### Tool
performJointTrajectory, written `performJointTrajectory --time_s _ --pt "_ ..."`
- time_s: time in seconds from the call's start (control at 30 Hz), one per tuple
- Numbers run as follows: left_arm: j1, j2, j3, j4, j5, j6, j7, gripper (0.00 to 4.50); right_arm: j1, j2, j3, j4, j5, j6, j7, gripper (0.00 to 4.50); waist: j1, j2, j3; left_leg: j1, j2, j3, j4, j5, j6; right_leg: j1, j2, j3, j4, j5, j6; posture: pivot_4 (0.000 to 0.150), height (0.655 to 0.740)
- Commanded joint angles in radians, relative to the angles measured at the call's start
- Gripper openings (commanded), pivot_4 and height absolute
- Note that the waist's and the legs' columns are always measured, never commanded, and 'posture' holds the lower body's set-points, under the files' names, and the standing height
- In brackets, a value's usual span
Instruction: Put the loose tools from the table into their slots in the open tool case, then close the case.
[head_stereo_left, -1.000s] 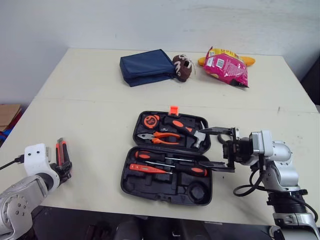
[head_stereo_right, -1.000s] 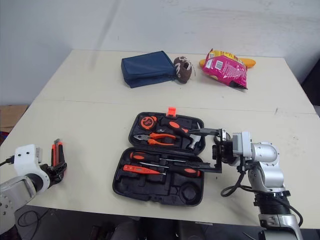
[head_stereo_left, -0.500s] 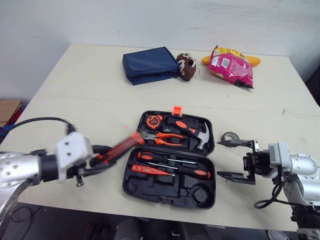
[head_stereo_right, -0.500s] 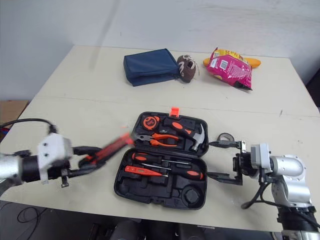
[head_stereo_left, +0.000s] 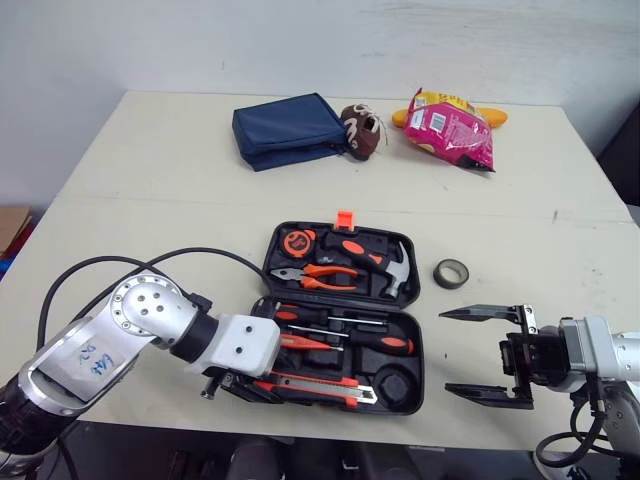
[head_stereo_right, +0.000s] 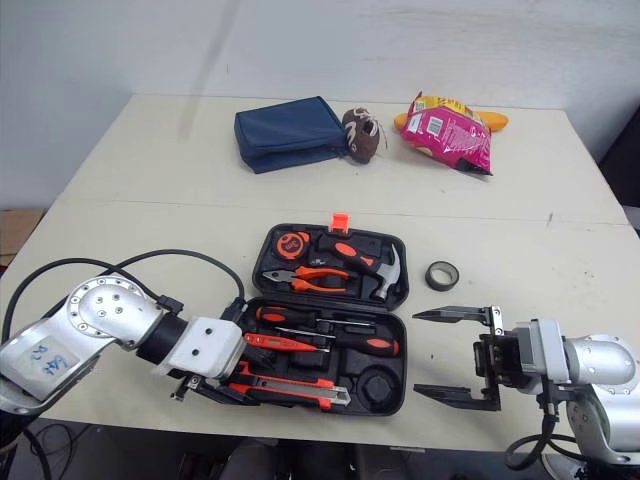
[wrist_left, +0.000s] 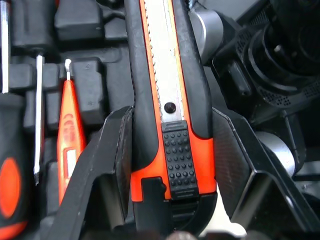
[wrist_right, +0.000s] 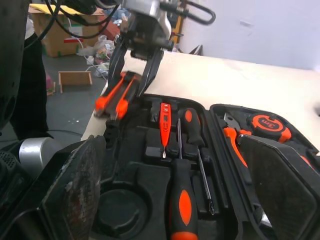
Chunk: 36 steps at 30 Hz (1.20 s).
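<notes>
Now our left gripper (head_stereo_left: 240, 385), clamped on the orange utility knife (head_stereo_left: 315, 381), sits over the open tool case's (head_stereo_left: 421, 345) front edge, lower centre; half a second ago it was beside the case. Right gripper (head_stereo_left: 448, 351), fingers apart, has backed to lower right. We judge the knife nearly slotted; the tape roll (head_stereo_left: 451, 272) remains loose, centre right.

**Orange and black pretty much everywhere**

The tool case (head_stereo_left: 398, 388) is black with an orange latch (head_stereo_left: 347, 219). The utility knife (wrist_left: 172, 100) is orange and black, with a silvery strip down the middle and a dotted slider. The screwdrivers (head_stereo_left: 385, 345) are black and orange, and the pliers (head_stereo_left: 330, 270) are orange-handled. The tape roll (head_stereo_left: 451, 272) is dark grey, the pouch (head_stereo_left: 288, 131) navy, the snack bag (head_stereo_left: 447, 128) pink and yellow, and the surface (head_stereo_left: 150, 200) cream.
</notes>
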Motion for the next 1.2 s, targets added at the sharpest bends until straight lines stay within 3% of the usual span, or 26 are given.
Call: performJointTrajectory --time_s 0.03,0.5,0.97,1.03,1.2 --pt "-0.034 -0.019 -0.041 0.011 0.060 0.057 0.040 1.55 0.026 -0.019 -0.052 -0.044 0.034 0.016 -0.003 4.50 0.001 0.000 0.000 0.000 0.000 0.000 0.000 0.000 0.000 0.000 0.000 0.000 0.000 0.000 0.000 0.150 0.7400" --pt "-0.047 -0.041 -0.136 0.052 0.173 0.109 0.060 1.55 -0.050 -0.018 -0.002 -0.102 -0.001 0.094 -0.105 4.50 0.000 -0.001 0.000 0.000 0.000 0.000 0.002 0.001 0.000 0.000 -0.001 0.000 0.002 0.000 0.000 0.150 0.7400" --pt "-0.067 -0.088 -0.157 0.117 0.232 0.040 0.058 1.55 -0.082 -0.012 0.024 -0.138 -0.016 0.140 -0.174 4.50 0.004 -0.001 0.000 0.001 -0.001 0.000 0.004 0.002 0.002 0.001 -0.002 0.000 0.004 0.001 0.002 0.150 0.7400" --pt "-0.063 -0.085 -0.152 0.122 0.238 -0.014 0.043 2.58 -0.084 -0.009 0.027 -0.132 -0.019 0.137 -0.173 4.50 0.005 -0.001 0.000 0.001 -0.002 0.000 0.004 0.003 0.002 0.001 -0.003 0.000 0.004 0.002 0.003 0.150 0.7400" --pt "-0.044 -0.112 -0.095 0.134 0.210 -0.094 0.043 4.47 -0.086 -0.003 0.034 -0.119 -0.027 0.128 -0.170 4.50 0.003 -0.001 0.000 0.001 -0.002 0.000 0.004 0.003 0.003 0.001 -0.002 0.000 0.004 0.002 0.003 0.150 0.7400"
